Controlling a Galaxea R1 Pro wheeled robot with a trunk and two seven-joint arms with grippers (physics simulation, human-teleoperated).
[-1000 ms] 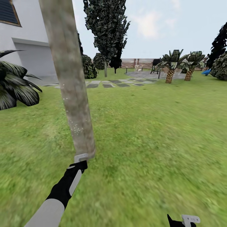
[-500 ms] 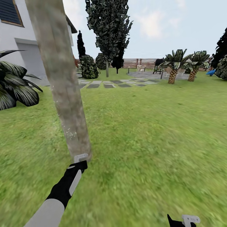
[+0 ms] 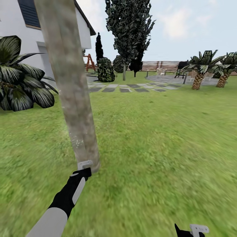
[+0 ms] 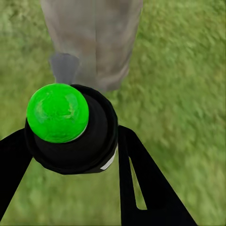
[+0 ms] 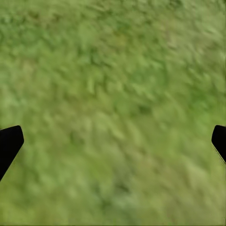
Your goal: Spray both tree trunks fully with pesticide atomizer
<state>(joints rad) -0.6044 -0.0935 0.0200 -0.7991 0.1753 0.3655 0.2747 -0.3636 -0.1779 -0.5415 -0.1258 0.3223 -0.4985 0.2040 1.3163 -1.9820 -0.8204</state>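
A thick, mottled grey-brown tree trunk (image 3: 70, 85) rises just ahead on the lawn, with a few white pesticide specks (image 3: 78, 142) low on its bark. My left gripper (image 3: 85, 166) is held at the trunk's base. In the left wrist view it (image 4: 70, 139) is shut on the pesticide atomizer (image 4: 75, 136), a round black body topped by a green dome, which points at the trunk (image 4: 94, 42). A second tree (image 3: 128, 29) with dark foliage stands far back by the fence. My right gripper (image 3: 194, 228) hangs low over the grass, its fingers (image 5: 10, 141) wide apart and open.
A big dark palm plant (image 3: 19, 82) grows left of the near trunk, before a white house (image 3: 19, 39). Stepping stones (image 3: 125, 88), a paved patch, short palms (image 3: 199, 74) and a slatted fence (image 3: 164, 65) lie far ahead. Open lawn spreads to the right.
The whole head view has slid rightward as the camera turned left, so more of the house and the palm plant show. Both arms keep their places in the picture.
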